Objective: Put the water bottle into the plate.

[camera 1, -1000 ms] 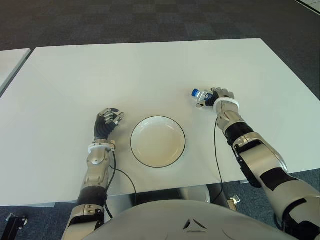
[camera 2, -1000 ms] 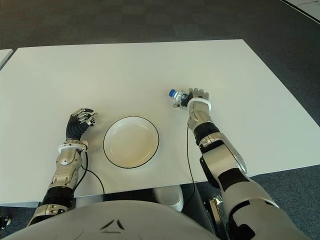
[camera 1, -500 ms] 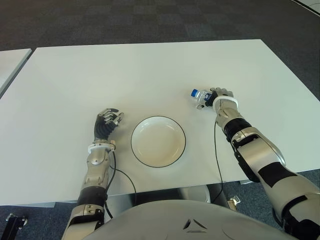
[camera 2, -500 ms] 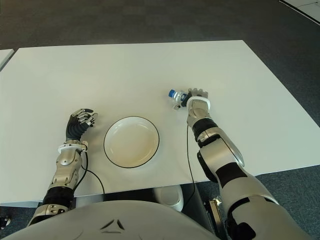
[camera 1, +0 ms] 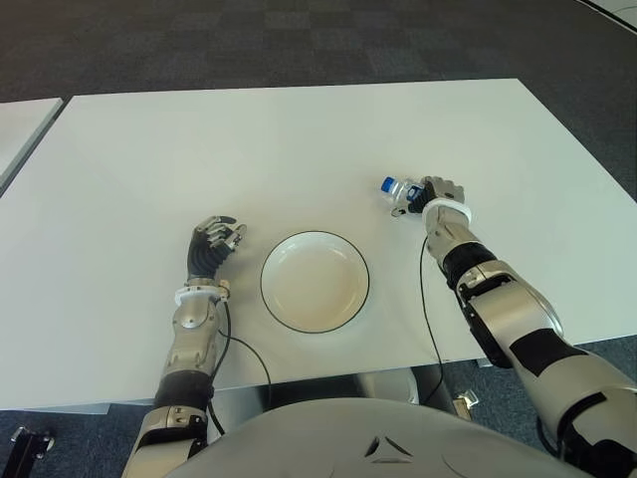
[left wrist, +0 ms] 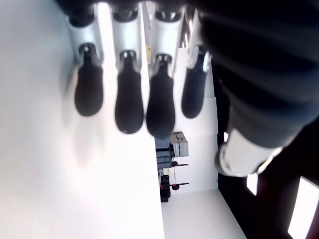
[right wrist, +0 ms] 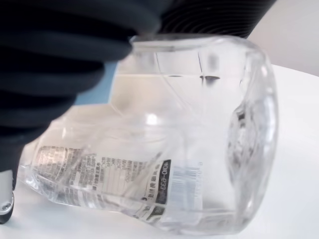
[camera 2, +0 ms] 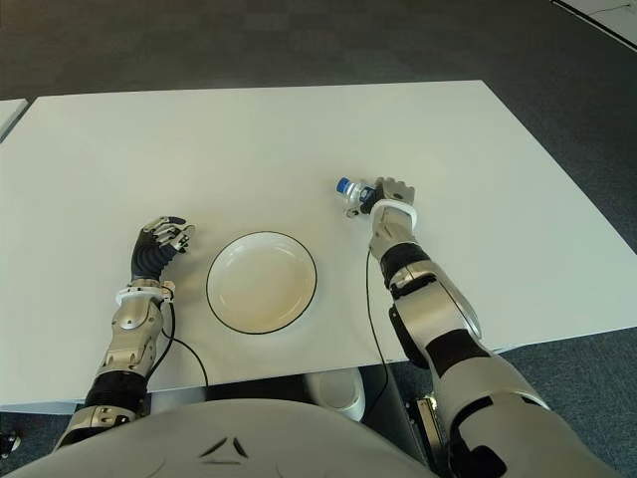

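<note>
Right now I see my right hand (camera 1: 434, 191) in the right middle of the left eye frame, its fingers curled around the bottle (camera 1: 398, 191). That small clear water bottle lies on its side, its blue cap pointing toward the left of the frame, sticking out past the hand. From the right wrist camera I see dark fingers (right wrist: 60, 55) wrapped over the crumpled, labelled bottle body, with the white tabletop (camera 1: 299, 139) beneath it; I cannot tell whether the bottle touches the surface or is raised just off it.

My plate (camera 1: 315, 282), white with a dark rim, sits lower centre of the frame, well apart from the bottle, to its lower left. Nothing lies in it.

Over on the left of the plate, my left hand (camera 1: 212, 245) shows just beside the rim, holding nothing. The left wrist camera shows its fingers (left wrist: 129, 104) hanging side by side, loosely bent, above the white surface.
</note>
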Available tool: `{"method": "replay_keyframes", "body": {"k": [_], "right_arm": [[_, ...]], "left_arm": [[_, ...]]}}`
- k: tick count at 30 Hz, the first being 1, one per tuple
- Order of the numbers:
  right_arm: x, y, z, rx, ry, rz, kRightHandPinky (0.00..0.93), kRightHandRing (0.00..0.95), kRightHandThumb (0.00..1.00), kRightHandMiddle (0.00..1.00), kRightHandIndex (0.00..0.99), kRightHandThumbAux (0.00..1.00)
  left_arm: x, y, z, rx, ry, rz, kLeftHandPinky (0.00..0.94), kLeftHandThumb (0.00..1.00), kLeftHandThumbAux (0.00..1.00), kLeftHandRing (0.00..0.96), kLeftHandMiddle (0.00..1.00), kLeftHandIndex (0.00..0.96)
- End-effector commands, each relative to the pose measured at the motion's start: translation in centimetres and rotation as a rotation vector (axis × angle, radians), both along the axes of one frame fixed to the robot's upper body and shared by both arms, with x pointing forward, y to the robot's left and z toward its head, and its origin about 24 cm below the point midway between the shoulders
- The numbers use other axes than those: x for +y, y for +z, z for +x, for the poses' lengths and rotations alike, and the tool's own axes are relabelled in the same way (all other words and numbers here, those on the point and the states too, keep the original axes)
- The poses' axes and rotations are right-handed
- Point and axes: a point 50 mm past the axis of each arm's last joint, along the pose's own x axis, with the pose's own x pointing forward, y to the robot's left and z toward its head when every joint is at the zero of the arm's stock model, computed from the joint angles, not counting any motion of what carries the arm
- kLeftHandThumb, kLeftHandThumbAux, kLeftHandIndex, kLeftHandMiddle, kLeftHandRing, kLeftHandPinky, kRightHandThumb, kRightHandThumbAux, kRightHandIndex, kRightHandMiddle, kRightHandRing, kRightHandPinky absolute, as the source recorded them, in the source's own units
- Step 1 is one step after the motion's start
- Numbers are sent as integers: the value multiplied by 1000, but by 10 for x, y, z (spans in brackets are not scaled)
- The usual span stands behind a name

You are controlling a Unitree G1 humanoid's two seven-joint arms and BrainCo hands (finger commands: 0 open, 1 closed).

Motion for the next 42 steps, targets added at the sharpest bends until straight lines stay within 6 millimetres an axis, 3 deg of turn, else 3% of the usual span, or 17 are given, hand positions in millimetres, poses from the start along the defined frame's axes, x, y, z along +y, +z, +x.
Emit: {"method": "replay_keyframes", "body": {"k": [1,16,31,42], "right_arm": [[-5,-36,-25,125,-61,65,707,651,675,634,419,733],[-5,-34,-25,66,-72,106,799,771,699,772,431,728],[-4,-29,-24,-103,-76,232,809,787,706,783,432,725],[4,-11,-22,-328,-31,282,829,802,707,795,434,724]], "left_arm": [[0,-3,-1,16,-1,-12,623,707,710,642,663,435],[1,-3,-1,21,5,25,618,707,711,635,657,435],[0,-5,-2,37,16,-2,621,707,711,634,652,435],[0,-4,-3,31,19,-3,620,707,711,632,652,435]]}}
